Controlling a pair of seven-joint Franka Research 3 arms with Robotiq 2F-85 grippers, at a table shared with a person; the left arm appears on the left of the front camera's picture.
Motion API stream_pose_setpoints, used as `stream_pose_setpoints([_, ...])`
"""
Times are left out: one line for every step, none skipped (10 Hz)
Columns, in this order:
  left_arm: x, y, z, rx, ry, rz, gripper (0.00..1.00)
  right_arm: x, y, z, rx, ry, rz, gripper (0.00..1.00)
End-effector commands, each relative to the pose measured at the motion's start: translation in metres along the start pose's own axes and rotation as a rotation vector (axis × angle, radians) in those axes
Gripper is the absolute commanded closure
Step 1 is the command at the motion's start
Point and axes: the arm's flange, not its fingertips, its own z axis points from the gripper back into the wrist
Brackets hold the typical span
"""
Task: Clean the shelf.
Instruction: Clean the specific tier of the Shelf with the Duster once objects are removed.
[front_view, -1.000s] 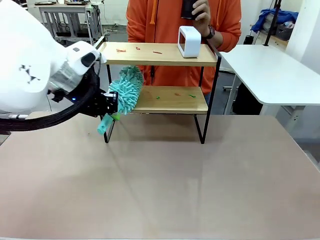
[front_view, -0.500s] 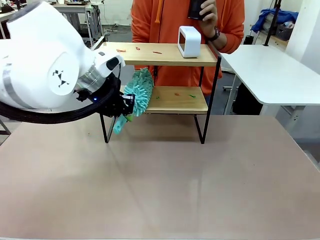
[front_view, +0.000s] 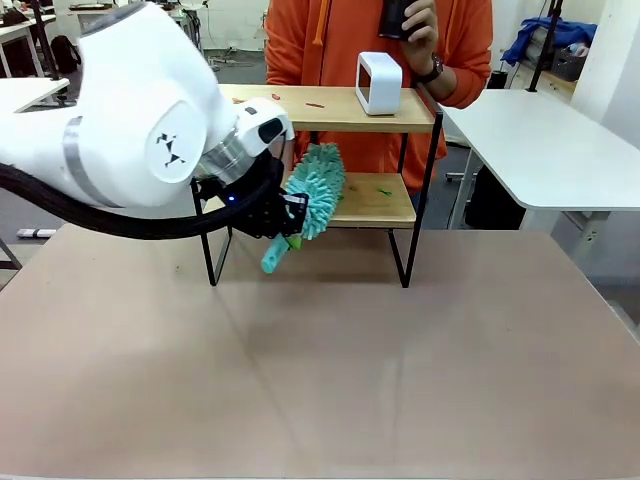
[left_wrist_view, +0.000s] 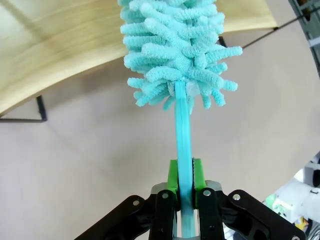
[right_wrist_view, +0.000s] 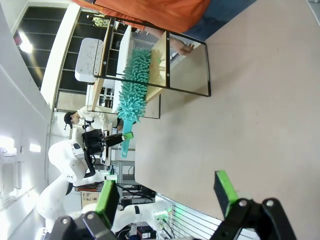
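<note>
The shelf (front_view: 372, 211) stands at the table's far side, two light wooden boards in a thin black frame. My left gripper (front_view: 289, 234) is shut on the handle of a teal fluffy duster (front_view: 318, 188), whose head lies between the tiers over the lower board's middle. In the left wrist view the green pads (left_wrist_view: 172, 176) clamp the duster handle (left_wrist_view: 182, 135), with the duster head (left_wrist_view: 172, 47) against the shelf board (left_wrist_view: 55, 47). Small red bits (front_view: 315, 104) lie on the top board and a green bit (front_view: 383, 191) on the lower. My right gripper (right_wrist_view: 166, 195) hangs open above the table, far from the shelf (right_wrist_view: 165, 55).
A white hollow box (front_view: 379, 82) stands on the top board's right end. A person in an orange top (front_view: 330, 40) stands behind the shelf with a dark object in hand. A white side table (front_view: 550, 140) is at the right. The tan table (front_view: 350, 370) spreads in front.
My left arm has swept right along the lower tier, carrying the duster from the shelf's left end to its middle. The grip on the handle is unchanged.
</note>
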Motion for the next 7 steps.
stream_pose_setpoints([0.011,-0.020,-0.006,0.017,0.027,-0.029,0.88,0.003,0.001,-0.001,0.020,-0.014,0.024,0.00])
stream_pose_setpoints([0.016,-0.030,-0.011,0.014,0.044,-0.050,0.88,0.003,0.001,-0.001,0.020,-0.014,0.024,0.00])
stream_pose_setpoints([0.018,-0.038,-0.014,0.008,0.062,-0.069,0.88,0.003,0.001,-0.001,0.020,-0.014,0.024,0.00])
stream_pose_setpoints([0.018,-0.046,-0.018,0.004,0.075,-0.095,0.88,0.003,0.001,-0.001,0.020,-0.014,0.024,0.00])
stream_pose_setpoints([0.014,-0.054,-0.019,-0.008,0.091,-0.140,0.88,0.003,0.001,-0.001,0.020,-0.014,0.024,0.00])
stream_pose_setpoints([0.008,-0.059,-0.016,-0.025,0.110,-0.197,0.88,0.003,0.001,-0.001,0.020,-0.014,0.024,0.00])
stream_pose_setpoints([0.002,-0.059,-0.010,-0.043,0.134,-0.235,0.88,0.003,0.001,-0.001,0.020,-0.014,0.024,0.00])
